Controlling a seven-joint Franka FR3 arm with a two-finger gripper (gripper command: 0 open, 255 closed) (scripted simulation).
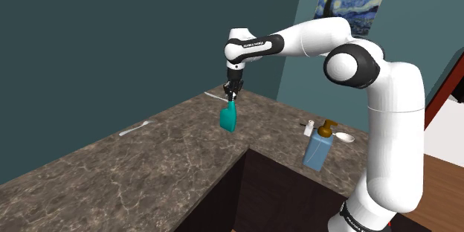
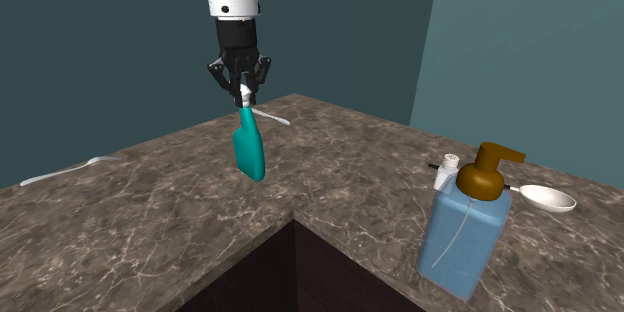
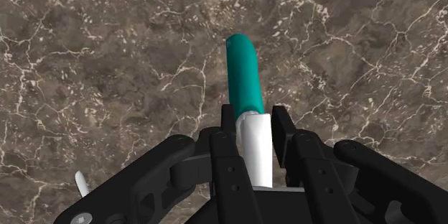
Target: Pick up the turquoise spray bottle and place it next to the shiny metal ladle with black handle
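The turquoise spray bottle (image 1: 228, 117) (image 2: 249, 150) (image 3: 243, 72) hangs a little above the dark marble counter (image 1: 111, 171), slightly tilted. My black gripper (image 1: 232, 95) (image 2: 243, 97) (image 3: 254, 115) is shut on its white top from above. The ladle's pale bowl (image 1: 346, 137) (image 2: 545, 197) lies on the counter at the shoulder view's right. It sits just behind a blue soap bottle (image 1: 320, 147) (image 2: 465, 230), which hides most of its handle.
The soap bottle has a brown pump, and a small white cap (image 2: 450, 161) pokes out beside it. A white fork (image 1: 137, 127) (image 2: 65, 170) lies far along the counter. A thin pale utensil (image 1: 216, 97) (image 2: 272, 117) lies behind the gripper. The counter edge turns inward around a dark recess (image 1: 275, 193).
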